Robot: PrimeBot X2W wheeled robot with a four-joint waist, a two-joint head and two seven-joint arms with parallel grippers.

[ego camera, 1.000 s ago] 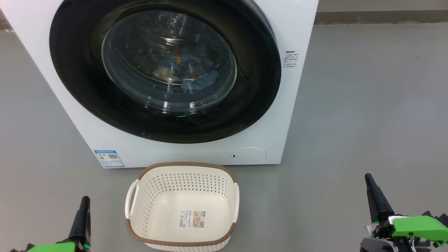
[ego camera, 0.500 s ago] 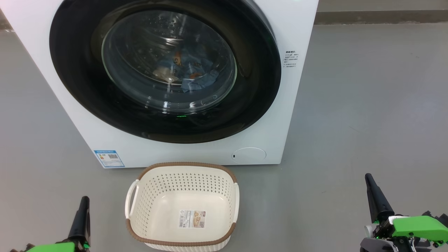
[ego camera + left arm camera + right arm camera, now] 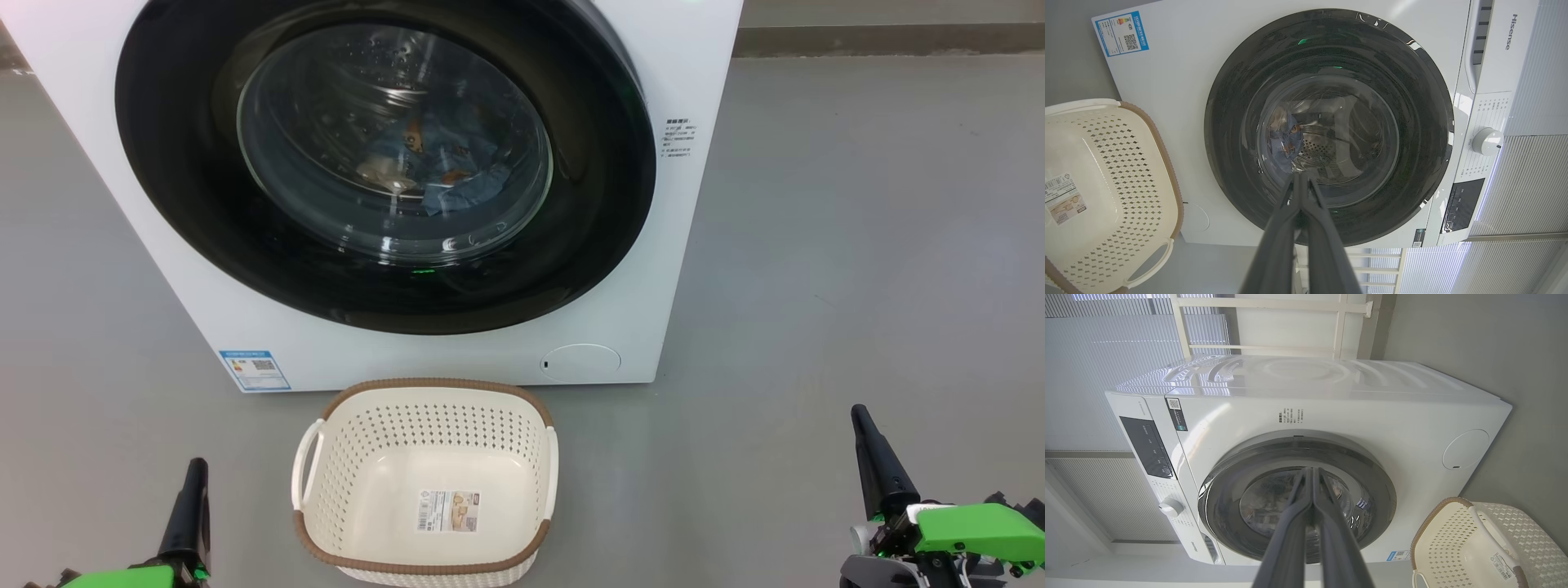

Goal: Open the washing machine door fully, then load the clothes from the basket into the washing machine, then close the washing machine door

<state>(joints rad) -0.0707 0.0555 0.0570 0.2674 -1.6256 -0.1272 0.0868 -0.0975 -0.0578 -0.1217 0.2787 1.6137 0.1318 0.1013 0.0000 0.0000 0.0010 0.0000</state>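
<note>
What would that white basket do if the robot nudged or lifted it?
The basket looks empty, with perforated plastic walls, so it is probably very light. Low and wide on the smooth floor, it would likely slide rather than tip. Moulded plastic with a side handle suggests it stays fairly stiff when lifted.

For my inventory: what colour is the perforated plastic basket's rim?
Brown rim on the cream basket; head view.

I'm looking at a smooth grey floor [image 3: 857, 204] that runs back to a darker skirting strip [image 3: 890, 37] under a pale wall [image 3: 890, 10], and off to the side white slatted blinds [image 3: 1106, 347] and a white rail frame [image 3: 1274, 324] glow with bright, slightly bluish light.
</note>
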